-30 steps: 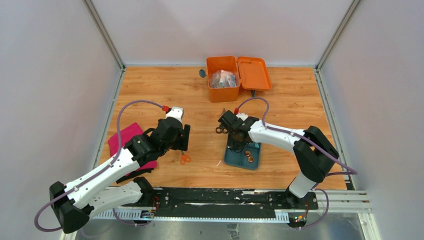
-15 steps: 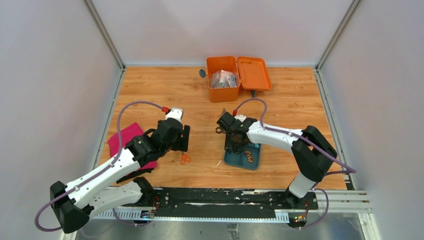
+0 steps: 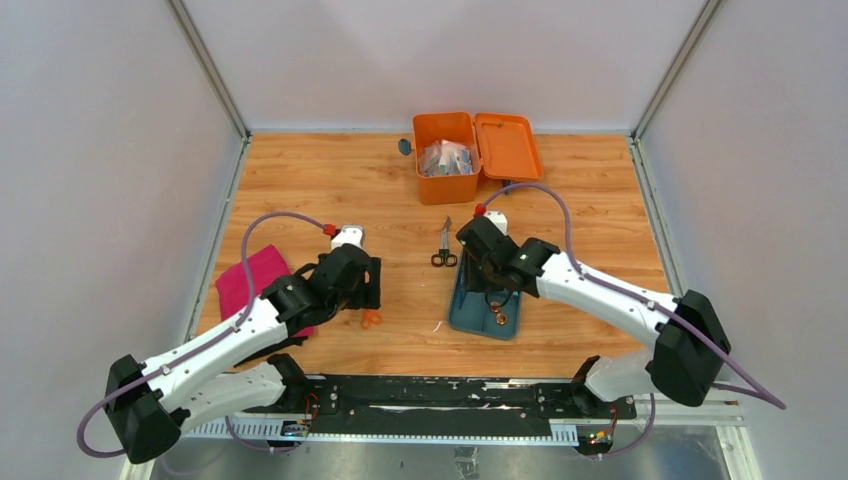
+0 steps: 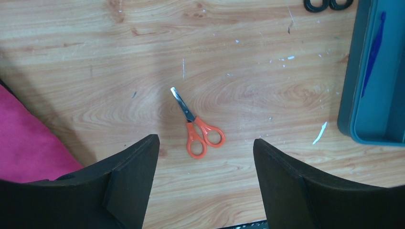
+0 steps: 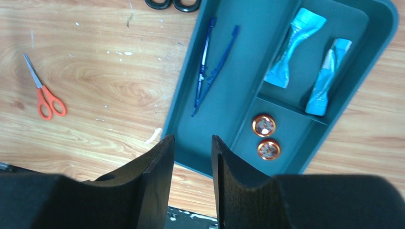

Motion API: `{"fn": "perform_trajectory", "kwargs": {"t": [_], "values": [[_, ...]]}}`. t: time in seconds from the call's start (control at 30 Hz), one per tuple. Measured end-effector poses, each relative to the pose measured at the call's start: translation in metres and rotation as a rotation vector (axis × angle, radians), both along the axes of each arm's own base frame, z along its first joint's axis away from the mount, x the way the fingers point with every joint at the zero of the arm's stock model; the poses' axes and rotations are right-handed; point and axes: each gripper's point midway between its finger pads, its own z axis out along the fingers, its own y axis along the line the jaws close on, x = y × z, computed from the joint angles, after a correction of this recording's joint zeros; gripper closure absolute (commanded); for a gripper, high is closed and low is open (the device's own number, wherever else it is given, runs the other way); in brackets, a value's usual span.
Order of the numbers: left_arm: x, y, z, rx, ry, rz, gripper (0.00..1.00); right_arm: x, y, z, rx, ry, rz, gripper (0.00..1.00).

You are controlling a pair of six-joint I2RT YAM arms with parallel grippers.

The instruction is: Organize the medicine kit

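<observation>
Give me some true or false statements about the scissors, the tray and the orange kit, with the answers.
The medicine kit has its lid open. True.
The orange scissors lie inside the teal tray. False: they lie on the table, apart from it.
The blue tweezers lie in the teal tray. True.
The left gripper grips the orange scissors. False: it is open above them, holding nothing.
The black scissors are in the medicine kit. False: they lie on the table beside the teal tray.
</observation>
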Motion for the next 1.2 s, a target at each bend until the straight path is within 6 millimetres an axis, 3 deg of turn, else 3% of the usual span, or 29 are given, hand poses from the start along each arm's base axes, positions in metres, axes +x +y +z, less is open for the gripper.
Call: {"fn": "perform_trajectory", "kwargs": {"t": [0.2,0.4,0.6,1.2], "values": [[-0.001,0.008,-0.015,-0.005,0.024,0.104,0.24,-0.012,-0.021,0.002,-0.010,-0.035,0.017,0.62],[-0.013,0.018,-0.058,0.038,0.116,0.175,0.30,-0.018,-0.032,0.005,-0.010,-0.063,0.026,0.62],[-0.021,0.016,-0.085,0.032,0.185,0.202,0.36,-0.023,-0.040,-0.006,-0.038,-0.051,0.032,0.64],[-0.015,0.005,-0.103,0.036,0.216,0.201,0.48,-0.030,-0.051,-0.006,-0.039,-0.068,0.032,0.65]]}}
